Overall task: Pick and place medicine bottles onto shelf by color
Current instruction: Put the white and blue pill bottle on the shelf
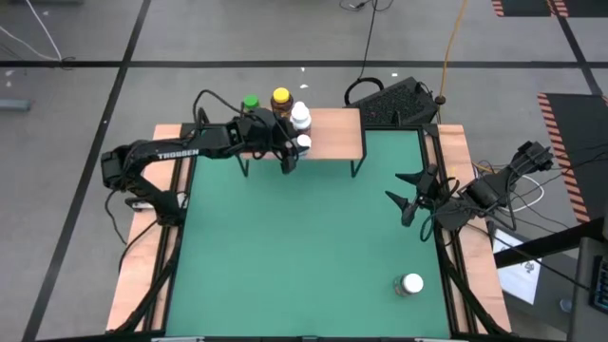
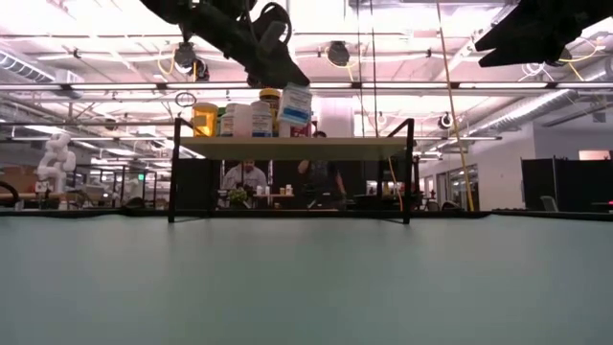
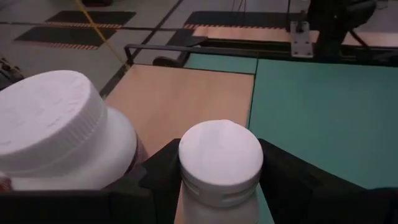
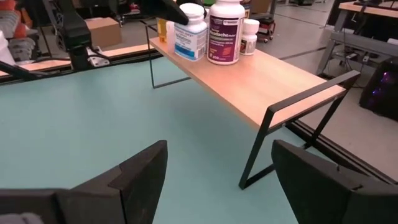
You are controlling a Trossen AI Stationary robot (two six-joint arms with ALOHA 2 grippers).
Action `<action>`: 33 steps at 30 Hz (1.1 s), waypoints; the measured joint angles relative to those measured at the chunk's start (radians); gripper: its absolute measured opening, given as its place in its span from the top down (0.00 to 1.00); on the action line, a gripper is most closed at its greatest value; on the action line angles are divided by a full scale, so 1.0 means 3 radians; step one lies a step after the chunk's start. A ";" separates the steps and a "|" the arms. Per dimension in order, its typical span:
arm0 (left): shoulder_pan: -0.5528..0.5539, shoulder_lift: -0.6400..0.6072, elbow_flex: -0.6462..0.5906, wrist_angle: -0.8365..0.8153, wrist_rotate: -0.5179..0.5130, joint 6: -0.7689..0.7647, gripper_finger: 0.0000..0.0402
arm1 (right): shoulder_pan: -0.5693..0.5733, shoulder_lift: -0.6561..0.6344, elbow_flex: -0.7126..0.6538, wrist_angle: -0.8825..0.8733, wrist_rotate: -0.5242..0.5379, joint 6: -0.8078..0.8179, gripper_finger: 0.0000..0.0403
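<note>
Left gripper (image 1: 290,155): we see jaws pinching white-capped bottle (image 3: 221,163) at front edge of shelf (image 1: 332,133), upper centre of high view. Left arm stretches in from left edge. Beside it we note green-capped bottle (image 1: 250,103), yellow-capped bottle (image 1: 280,98). Right gripper (image 1: 410,197): jaws spread, hovering at right over green mat (image 1: 294,247). Lone bottle (image 1: 410,284) lower right.

- The shelf (image 1: 328,131) stands at the far edge of the mat (image 1: 304,247).
- A cluster of bottles (image 1: 280,106) sits on the shelf's left part.
- The left gripper (image 1: 290,157) is at the shelf's front-left edge, around one bottle (image 1: 304,142).
- The right gripper (image 1: 408,195) hovers right of the shelf.
- A lone bottle (image 1: 411,284) stands well in front of the shelf, to its right.
</note>
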 joint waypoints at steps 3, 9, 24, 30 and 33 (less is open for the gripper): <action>0.0016 0.0071 -0.0017 0.0036 0.0022 0.0016 0.53 | 0.0000 0.0001 0.0000 0.0001 0.0000 0.0008 0.30; 0.0036 0.0196 -0.0024 0.0099 0.0010 0.0127 0.53 | 0.0000 0.0001 0.0000 0.0002 -0.0003 0.0019 0.30; 0.0034 0.0210 -0.0024 0.0084 -0.0003 0.0416 0.50 | 0.0000 0.0000 -0.0014 0.0003 -0.0013 0.0022 0.30; 0.0076 0.0227 -0.0037 0.0026 -0.0012 0.0416 0.41 | 0.0000 0.0001 -0.0061 0.0030 -0.0015 0.0023 0.30; 0.0104 0.0225 -0.0037 0.0041 -0.0012 0.0414 0.38 | 0.0000 0.0000 -0.0061 0.0033 -0.0015 0.0023 0.30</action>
